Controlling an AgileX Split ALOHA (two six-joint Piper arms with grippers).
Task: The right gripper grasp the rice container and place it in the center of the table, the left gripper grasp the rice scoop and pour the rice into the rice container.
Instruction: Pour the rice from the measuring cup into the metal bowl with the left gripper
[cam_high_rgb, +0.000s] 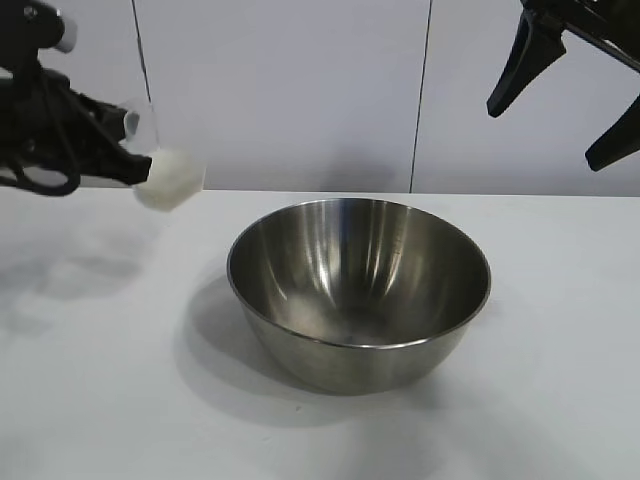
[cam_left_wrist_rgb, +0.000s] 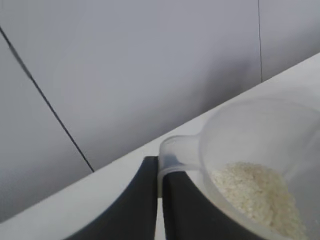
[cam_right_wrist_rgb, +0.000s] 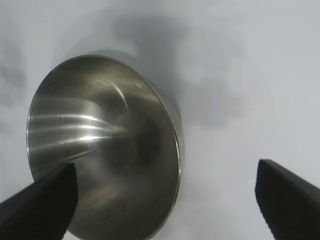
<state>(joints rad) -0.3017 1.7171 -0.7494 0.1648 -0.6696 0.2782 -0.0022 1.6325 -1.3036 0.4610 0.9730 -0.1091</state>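
The rice container (cam_high_rgb: 340, 250), a wide shiny steel bowl with nothing in it, stands on the white table (cam_high_rgb: 90, 390) near its middle. My left gripper (cam_high_rgb: 138, 166) hovers above the table at the far left, shut on the tab handle of the rice scoop (cam_high_rgb: 168, 180). In the left wrist view the gripper (cam_left_wrist_rgb: 159, 172) pinches that tab, and the clear rice scoop (cam_left_wrist_rgb: 250, 135) holds a heap of rice (cam_left_wrist_rgb: 260, 200). My right gripper (cam_high_rgb: 552, 125) hangs open and high at the upper right, holding nothing. Its wrist view shows the rice container (cam_right_wrist_rgb: 100, 135) below the open right gripper (cam_right_wrist_rgb: 166, 170).
A white panelled wall (cam_high_rgb: 300, 90) with dark vertical seams rises right behind the table's far edge. Bare tabletop lies all round the bowl, to its left, right and front.
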